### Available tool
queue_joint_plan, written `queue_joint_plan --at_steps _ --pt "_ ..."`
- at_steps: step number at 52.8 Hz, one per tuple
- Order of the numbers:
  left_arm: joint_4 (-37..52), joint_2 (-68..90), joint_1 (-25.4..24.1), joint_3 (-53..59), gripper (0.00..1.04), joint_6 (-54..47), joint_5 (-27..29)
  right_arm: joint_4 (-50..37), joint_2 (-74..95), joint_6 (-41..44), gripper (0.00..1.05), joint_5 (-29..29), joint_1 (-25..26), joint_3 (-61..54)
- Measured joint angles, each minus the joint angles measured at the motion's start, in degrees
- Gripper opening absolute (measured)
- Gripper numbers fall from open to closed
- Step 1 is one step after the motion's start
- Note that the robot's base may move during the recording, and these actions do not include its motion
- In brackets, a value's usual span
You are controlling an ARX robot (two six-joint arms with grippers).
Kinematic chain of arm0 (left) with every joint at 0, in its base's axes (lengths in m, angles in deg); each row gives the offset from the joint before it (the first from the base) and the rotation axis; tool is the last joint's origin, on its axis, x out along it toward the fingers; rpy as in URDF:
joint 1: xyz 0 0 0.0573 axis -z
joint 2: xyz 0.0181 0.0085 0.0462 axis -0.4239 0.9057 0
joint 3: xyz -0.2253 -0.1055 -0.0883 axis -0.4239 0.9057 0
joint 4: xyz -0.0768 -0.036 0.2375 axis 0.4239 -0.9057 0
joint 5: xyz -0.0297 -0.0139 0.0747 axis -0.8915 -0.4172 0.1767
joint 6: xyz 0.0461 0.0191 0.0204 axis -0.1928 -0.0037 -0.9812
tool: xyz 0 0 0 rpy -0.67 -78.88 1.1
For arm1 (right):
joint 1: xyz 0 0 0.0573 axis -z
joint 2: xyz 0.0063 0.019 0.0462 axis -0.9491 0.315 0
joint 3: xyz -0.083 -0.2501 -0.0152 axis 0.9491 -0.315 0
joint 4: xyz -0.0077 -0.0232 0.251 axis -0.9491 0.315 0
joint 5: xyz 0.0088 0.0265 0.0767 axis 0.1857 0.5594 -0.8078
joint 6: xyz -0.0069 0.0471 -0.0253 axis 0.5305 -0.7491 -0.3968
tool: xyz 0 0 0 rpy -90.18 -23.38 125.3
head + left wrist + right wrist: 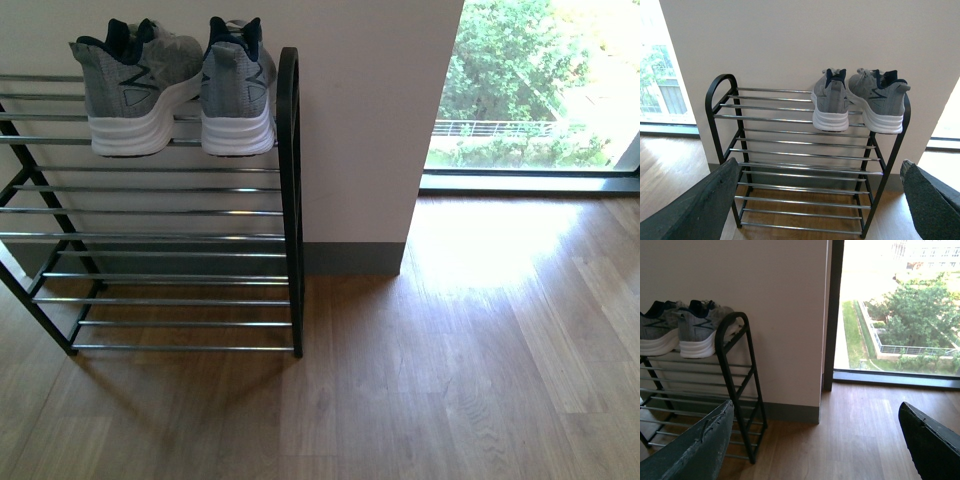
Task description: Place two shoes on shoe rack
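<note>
Both sneakers [175, 85] sit on the top tier of the rack [290, 200], right end, heels toward me. Left gripper [819, 165] and right gripper [816, 407] gape empty; a careless swing could knock one off

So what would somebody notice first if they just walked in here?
The two grey sneakers, sitting side by side on the top row of the shoe rack, heels facing out. Then the big bright window to the right, full of green trees.
</note>
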State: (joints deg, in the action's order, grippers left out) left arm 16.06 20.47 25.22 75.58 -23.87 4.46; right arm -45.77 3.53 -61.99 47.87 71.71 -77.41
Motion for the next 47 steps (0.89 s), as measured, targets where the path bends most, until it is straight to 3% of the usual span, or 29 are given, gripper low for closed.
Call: queue_joint_plan --at_steps 47 --pt "0.00 0.00 0.00 0.00 0.95 0.00 0.02 0.00 0.04 0.00 0.96 -0.17 0.02 0.00"
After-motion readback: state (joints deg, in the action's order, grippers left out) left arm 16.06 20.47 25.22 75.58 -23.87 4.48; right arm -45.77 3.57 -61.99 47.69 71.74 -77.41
